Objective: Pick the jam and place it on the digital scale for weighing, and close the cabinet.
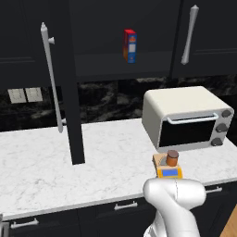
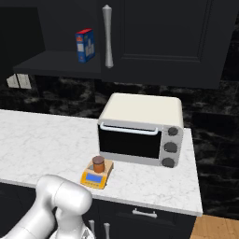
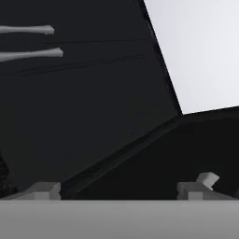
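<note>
1. Jam (image 1: 172,158) status: upright on the tan platform of the digital scale (image 1: 169,172), directly in front of the toaster oven (image 1: 185,118) on the white counter (image 1: 55,162). Placement step judged complete from this layout.

2. Step in hand: closing the cabinet (image 1: 69,83). One tall black door projects edge-on over the counter, well left of the toaster oven, with its long silver bar handle (image 1: 52,78) on the left face. Neighbouring door above the toaster oven appears shut, handle (image 1: 189,34) vertical.

3. Open compartment: shelf exposed above and left of the toaster oven, holding a red and blue box (image 1: 130,45).

4. Gripper (image 3: 121,189) state: two small finger tips apart at the bottom of the hand view, nothing between them; spread moderately wide and empty.

5. Gripper location: low, judged below counter level, facing dark cabinetry with two pale bar handles (image 3: 28,42) at the upper left of the hand view. Exact position relative to the toaster oven cannot be told. White arm link (image 1: 178,199) rises just in front of the scale.

6. Jam relative to hand: apart, no contact; jam above on the counter, gripper below and nearer the base.

7. Next move, judged: raise the hand well above counter height, carry it left of the toaster oven to the outer face of the open door, then push the door toward the shelf until flush.

8. Caution: keep the lifting arm clear of the jam and scale, both just behind the arm link.
</note>
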